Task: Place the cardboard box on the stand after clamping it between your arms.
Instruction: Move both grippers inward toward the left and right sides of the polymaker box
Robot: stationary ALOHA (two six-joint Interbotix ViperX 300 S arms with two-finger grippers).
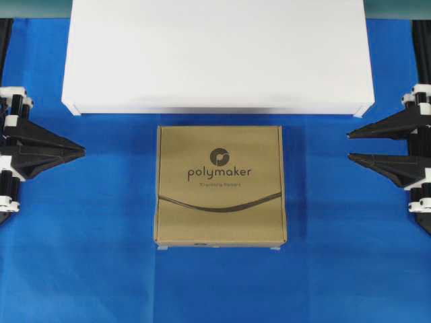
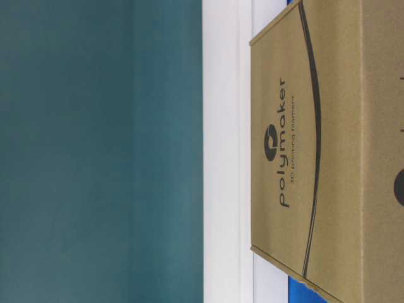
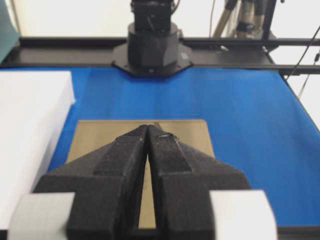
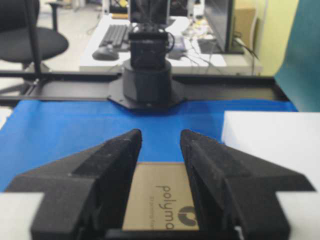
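Observation:
The brown cardboard box [image 1: 220, 185] with the polymaker logo lies flat on the blue cloth, just in front of the white stand [image 1: 219, 57]. My left gripper [image 1: 82, 151] is shut and empty at the left edge, well clear of the box. My right gripper [image 1: 349, 145] is open and empty at the right edge, also apart from the box. In the left wrist view the shut gripper [image 3: 150, 131] points at the box [image 3: 185, 135]. In the right wrist view the open gripper [image 4: 160, 136] frames the box [image 4: 160, 197], with the stand [image 4: 270, 135] at the right.
The blue cloth [image 1: 81, 256] covers the table around the box. The opposite arm bases [image 3: 152, 42] [image 4: 147, 75] stand at the far edge in each wrist view. The table-level view shows the box [image 2: 328, 151] close up against the stand [image 2: 224, 151] and a teal backdrop.

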